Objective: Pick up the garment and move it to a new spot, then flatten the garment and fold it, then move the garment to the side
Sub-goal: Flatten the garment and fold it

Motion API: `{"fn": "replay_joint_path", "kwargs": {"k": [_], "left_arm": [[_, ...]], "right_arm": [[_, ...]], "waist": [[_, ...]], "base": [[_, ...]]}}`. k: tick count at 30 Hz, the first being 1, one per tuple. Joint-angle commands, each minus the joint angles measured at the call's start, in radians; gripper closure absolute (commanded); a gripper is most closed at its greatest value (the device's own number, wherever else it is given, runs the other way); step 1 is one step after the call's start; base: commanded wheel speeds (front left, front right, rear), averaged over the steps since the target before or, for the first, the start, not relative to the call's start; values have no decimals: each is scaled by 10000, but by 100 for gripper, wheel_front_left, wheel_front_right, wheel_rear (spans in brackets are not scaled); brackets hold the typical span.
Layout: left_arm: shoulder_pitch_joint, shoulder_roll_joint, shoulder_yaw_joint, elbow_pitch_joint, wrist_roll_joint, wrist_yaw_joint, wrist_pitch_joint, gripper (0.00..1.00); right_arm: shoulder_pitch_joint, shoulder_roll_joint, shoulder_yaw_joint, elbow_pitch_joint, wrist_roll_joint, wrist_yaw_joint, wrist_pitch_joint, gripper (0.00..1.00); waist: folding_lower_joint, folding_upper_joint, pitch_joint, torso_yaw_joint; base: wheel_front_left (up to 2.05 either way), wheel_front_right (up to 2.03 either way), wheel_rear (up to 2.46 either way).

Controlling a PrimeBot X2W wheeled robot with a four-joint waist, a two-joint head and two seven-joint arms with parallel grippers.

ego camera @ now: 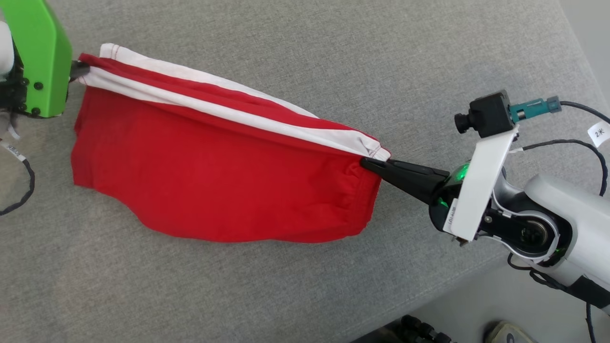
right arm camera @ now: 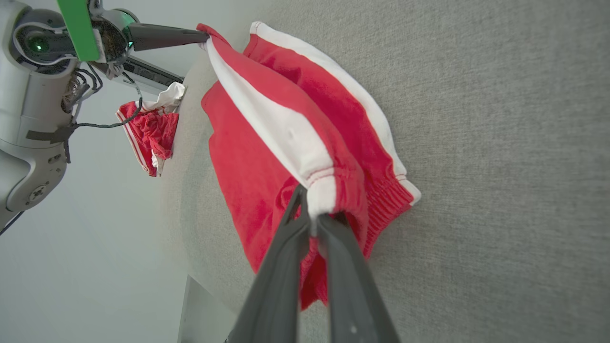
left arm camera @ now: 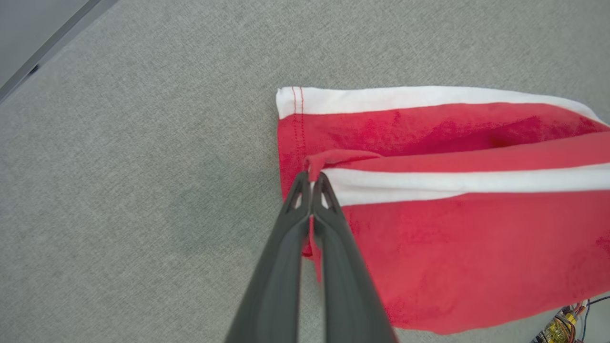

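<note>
The garment [ego camera: 214, 176] is a pair of red shorts with white side stripes, stretched between both grippers over the grey fabric surface. My left gripper [ego camera: 81, 70] is shut on its hem corner at the upper left; the left wrist view has those fingers pinching the red and white edge of the garment [left arm camera: 457, 228] at the left gripper [left arm camera: 312, 178]. My right gripper [ego camera: 369, 164] is shut on the waistband end at the right. In the right wrist view, the right gripper [right arm camera: 312, 202] clamps the gathered waistband of the garment [right arm camera: 267, 143], and the left gripper [right arm camera: 202, 37] holds the far corner.
The grey cushion surface [ego camera: 333, 57] has free room behind and in front of the shorts; its front edge [ego camera: 419, 305] runs near the lower right. A second red and white cloth [right arm camera: 152, 126] lies crumpled past the surface's far edge in the right wrist view.
</note>
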Motion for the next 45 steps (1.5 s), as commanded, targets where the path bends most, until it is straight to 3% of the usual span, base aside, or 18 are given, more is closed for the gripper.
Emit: {"fn": "replay_joint_path", "kwargs": {"k": [1,9,17,18,19,20,21,32,45], "left_arm": [[-210,3,-15,222,117,-36,30,100],[-483,-266,-91,1243,320,-111,-116,100],[-787,-543,-70,1763,503,-246,-376,100],[-810,-582,-80,1842,554,-247,-457,100],[-835,-621,-81,1930,648,-268,-603,100],[-836,-650,-69,2027,708,-265,-767,33],[-794,-673,-75,2121,700,-286,-841,0],[-145,-738,-197,2780,442,-716,-1091,0],[1128,-165,-423,2751,-154,-809,-713,0]], "right_arm": [[-176,120,4,45,-100,-9,6,100],[-520,720,145,386,-468,-9,-146,100],[-676,902,219,707,-327,-11,-146,100],[-675,916,238,755,-300,-11,-128,92],[-669,932,252,815,-255,-11,-97,62],[-656,958,275,879,-213,-11,-57,0],[-648,976,298,914,-179,-9,-38,0],[-224,588,107,957,-21,-10,-350,0],[962,-31,-572,254,182,-10,-1796,0]], "waist": [[0,-1,287,-300],[0,-1,389,-370],[0,-1,377,-223],[0,-1,371,-217],[0,-1,364,-217],[0,-1,352,-225],[0,-1,329,-235],[0,-1,-344,-303],[0,-1,-376,-724]], "base": [[0,0,0],[0,0,0],[0,0,0],[0,0,0],[0,0,0],[0,0,0],[0,0,0],[0,0,0],[0,0,0]]}}
